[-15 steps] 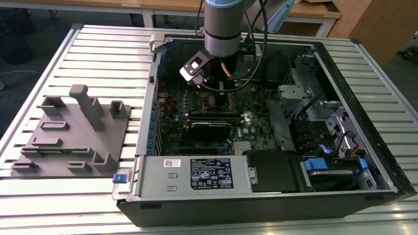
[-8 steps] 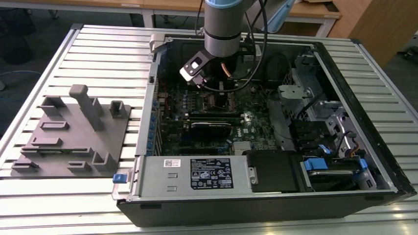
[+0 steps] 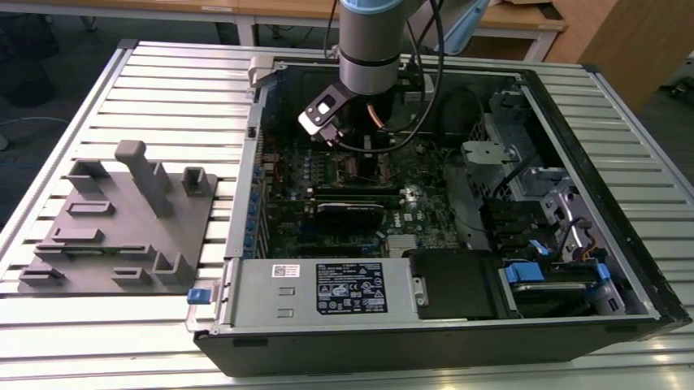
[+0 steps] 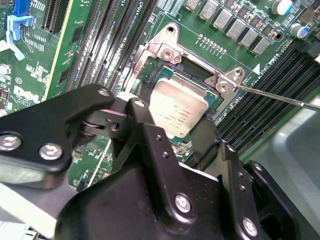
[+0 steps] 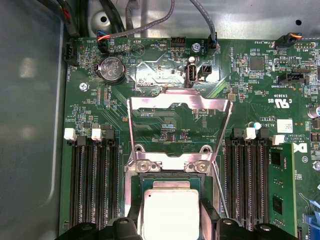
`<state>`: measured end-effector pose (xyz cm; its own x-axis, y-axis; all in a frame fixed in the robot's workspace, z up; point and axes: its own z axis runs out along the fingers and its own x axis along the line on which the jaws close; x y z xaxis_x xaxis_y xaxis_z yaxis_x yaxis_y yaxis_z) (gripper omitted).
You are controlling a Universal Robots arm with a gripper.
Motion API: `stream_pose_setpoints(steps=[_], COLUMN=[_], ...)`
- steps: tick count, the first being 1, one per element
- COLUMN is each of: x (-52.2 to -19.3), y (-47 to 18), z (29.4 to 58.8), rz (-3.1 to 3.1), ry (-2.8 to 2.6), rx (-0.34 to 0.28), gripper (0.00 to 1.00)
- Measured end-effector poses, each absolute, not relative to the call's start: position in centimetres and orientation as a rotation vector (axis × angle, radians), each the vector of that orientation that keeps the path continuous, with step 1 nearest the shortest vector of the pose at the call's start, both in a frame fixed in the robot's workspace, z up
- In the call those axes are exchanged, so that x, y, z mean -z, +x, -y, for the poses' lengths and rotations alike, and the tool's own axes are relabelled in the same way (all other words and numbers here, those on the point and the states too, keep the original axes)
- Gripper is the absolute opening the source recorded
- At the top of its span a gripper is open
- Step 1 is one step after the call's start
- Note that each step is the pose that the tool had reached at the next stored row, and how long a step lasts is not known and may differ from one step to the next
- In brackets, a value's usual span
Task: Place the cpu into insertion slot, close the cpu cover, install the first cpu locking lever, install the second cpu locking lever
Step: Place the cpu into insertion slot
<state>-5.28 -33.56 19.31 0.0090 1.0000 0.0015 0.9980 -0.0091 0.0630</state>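
Because the cpu (image 4: 180, 102) is judged light yet fragile, its opposite edges are pinched by the part-open claw (image 4: 172, 120).

Cpu (image 5: 171, 212) slvr-grey, cpu cover (image 5: 145, 103) silver, mobo (image 5: 250, 82) grn, tool (image 4: 175, 120) blk.

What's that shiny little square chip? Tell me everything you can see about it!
The cpu is a small, flat square with a dull silver metal top, faint print on it and a thin green edge around the lid. It lies over the insertion slot, whose cpu cover stands swung open. The gripper has a black finger pressed against each of two opposite sides. I cannot tell whether the chip is fully seated in the slot.
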Motion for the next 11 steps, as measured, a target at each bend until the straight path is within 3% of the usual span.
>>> stream_pose_setpoints(steps=[2,3,11], x=[-19.31,-19.30,-19.22], y=[-5.28,-5.28,-5.27], z=[33.56,33.56,33.55], rz=[-2.180,-2.180,-2.180], ry=[2.200,2.200,2.200], rx=[-0.070,-0.070,-0.071], gripper=[0.55,0.62,0.62])
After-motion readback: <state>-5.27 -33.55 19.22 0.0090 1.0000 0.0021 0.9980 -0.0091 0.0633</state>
